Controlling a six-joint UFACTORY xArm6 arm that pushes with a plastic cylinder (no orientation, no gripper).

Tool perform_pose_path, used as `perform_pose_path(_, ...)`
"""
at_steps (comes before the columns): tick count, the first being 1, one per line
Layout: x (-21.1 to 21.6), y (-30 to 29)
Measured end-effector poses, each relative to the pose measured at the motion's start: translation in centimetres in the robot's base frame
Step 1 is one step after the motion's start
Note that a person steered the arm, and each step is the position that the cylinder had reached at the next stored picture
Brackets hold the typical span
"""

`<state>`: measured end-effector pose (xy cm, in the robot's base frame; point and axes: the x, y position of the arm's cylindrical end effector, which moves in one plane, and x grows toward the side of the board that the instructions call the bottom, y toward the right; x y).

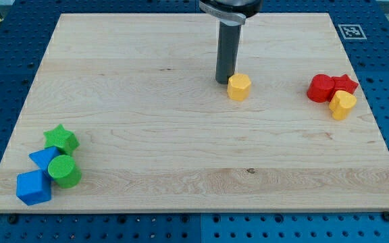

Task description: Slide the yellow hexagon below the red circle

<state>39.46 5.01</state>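
The yellow hexagon [239, 87] lies on the wooden board [181, 155], a little right of the middle and towards the view's top. My tip [223, 81] rests just left of it, touching or nearly touching its left side. The red circle [321, 88] lies at the view's right, level with the hexagon and well apart from it. A red star [345, 84] touches the circle's right side. A yellow heart-shaped block [342, 105] sits just below the two red blocks.
At the view's bottom left is a cluster: a green star [61, 139], a blue triangular block [44, 159], a green circle [65, 171] and a blue cube-like block [33, 187]. A marker tag [350, 31] sits past the board's top right corner.
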Motion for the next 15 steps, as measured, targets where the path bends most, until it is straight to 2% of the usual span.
perform_pose_path(3,2.0,-1.1)
perform_pose_path(6,3.3,4.7)
perform_pose_path(7,4.7,3.2)
perform_pose_path(8,5.9,4.7)
perform_pose_path(10,5.8,8.2)
perform_pose_path(11,5.5,5.7)
perform_pose_path(13,2.3,4.8)
perform_pose_path(15,3.5,10.8)
